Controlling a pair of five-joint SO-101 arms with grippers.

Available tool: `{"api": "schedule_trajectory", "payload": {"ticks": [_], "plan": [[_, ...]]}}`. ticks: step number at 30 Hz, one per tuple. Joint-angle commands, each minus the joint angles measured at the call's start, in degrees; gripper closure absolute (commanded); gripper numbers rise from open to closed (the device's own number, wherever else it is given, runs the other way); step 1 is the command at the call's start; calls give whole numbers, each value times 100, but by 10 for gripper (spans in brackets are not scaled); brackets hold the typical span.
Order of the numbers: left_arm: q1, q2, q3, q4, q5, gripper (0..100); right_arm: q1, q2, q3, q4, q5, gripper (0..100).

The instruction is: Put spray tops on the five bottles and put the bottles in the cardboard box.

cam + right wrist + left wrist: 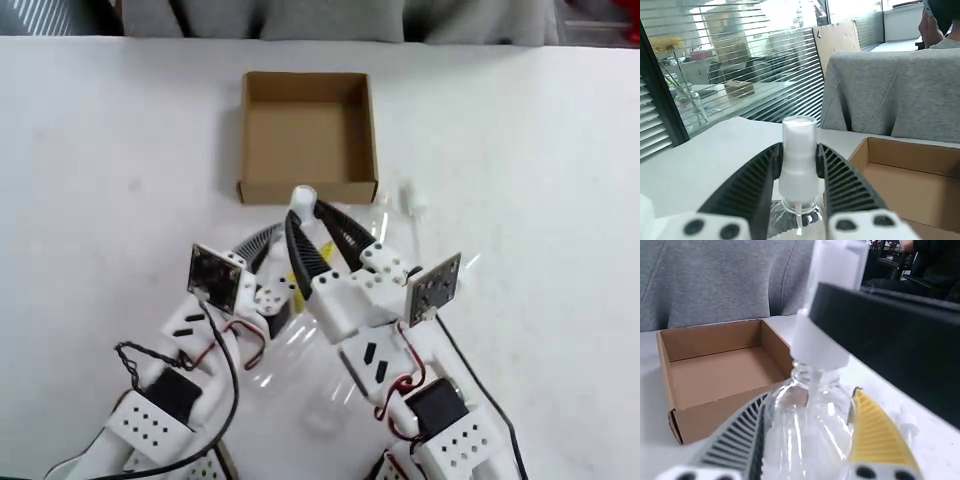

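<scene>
A clear bottle [810, 430] stands upright just in front of the cardboard box [243, 130], and my left gripper [809, 397] is shut on its body between the grey and yellow fingers. My right gripper [799, 150] is shut on a white spray top [799, 160], held upright with its tube down inside the bottle neck [799, 212]. In the high view the spray top [303, 195] sits between the right gripper's black fingers [296, 250], close to the box's near wall. The box [710, 337] is open and holds nothing.
A loose spray top [412, 197] with its tube lies on the table right of the box. A clear bottle [325, 405] lies faintly visible between the two arms near the front edge. White table stretches to both sides.
</scene>
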Motion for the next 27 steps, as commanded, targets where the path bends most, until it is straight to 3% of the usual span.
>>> {"api": "schedule_trajectory", "payload": {"ticks": [1,5,11,18,27], "plan": [[-48,-136,-105,-176,-26,977,-66,40,-53,-101,-35,981],[-48,-136,-105,-158,-35,977,-66,40,-53,-66,-9,974],[-57,-136,-97,-158,-44,977,-66,40,-18,-48,-62,808],[-92,-136,-97,-167,-44,977,-75,-13,-220,22,-62,812],[-101,-136,-97,-167,-62,977,-40,-13,-1407,1314,-369,811]]}}
